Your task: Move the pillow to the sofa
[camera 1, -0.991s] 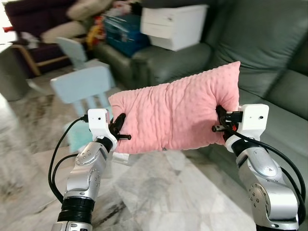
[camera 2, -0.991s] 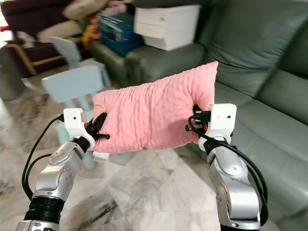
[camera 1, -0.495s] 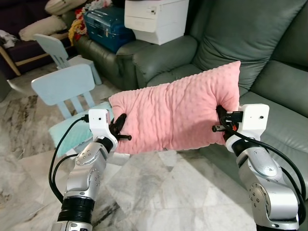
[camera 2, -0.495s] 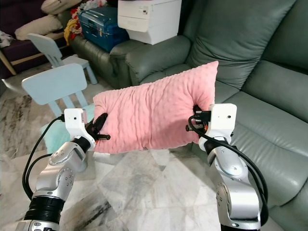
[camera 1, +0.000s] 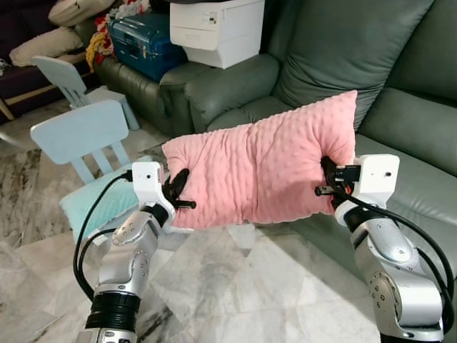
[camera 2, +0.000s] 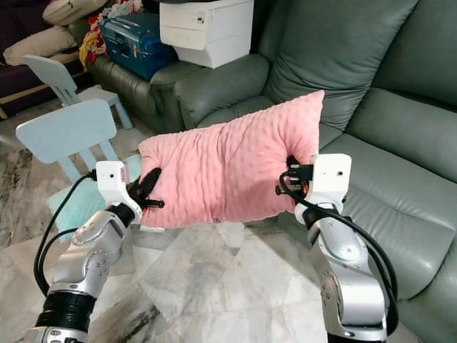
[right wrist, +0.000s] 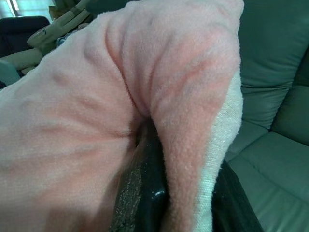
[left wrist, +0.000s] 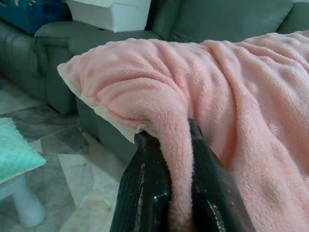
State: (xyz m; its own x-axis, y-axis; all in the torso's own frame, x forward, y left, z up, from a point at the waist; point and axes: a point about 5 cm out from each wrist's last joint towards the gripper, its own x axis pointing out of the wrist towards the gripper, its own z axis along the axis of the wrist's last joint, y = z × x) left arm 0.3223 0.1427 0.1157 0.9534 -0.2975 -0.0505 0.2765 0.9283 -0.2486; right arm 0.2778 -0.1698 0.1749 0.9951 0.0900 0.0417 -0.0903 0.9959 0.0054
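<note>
A pink dimpled pillow [camera 1: 260, 171] hangs in the air between my two arms, in front of the grey-green leather sofa [camera 1: 400, 121]. My left gripper [camera 1: 180, 191] is shut on the pillow's left edge, and the left wrist view shows its black fingers [left wrist: 145, 193] pinching a fold of pink fabric [left wrist: 231, 96]. At the pillow's right edge my right gripper [camera 1: 327, 179] is shut on it, with fabric [right wrist: 96, 111] wrapped over one black finger [right wrist: 149, 193]. The sofa seat [camera 2: 378, 179] lies just behind and to the right of the pillow.
A white printer [camera 1: 214, 28] sits on the sofa's left armrest, a blue case [camera 1: 139, 39] to the left of it. Two pale blue child chairs [camera 1: 78, 136] stand at the left on the marble floor [camera 1: 235, 286]. A mint cushion [camera 1: 103, 204] lies near my left arm.
The view has swung toward the sofa, so the chairs and the printer have slid left and the blur has cleared. Both grippers hold the pillow as before.
</note>
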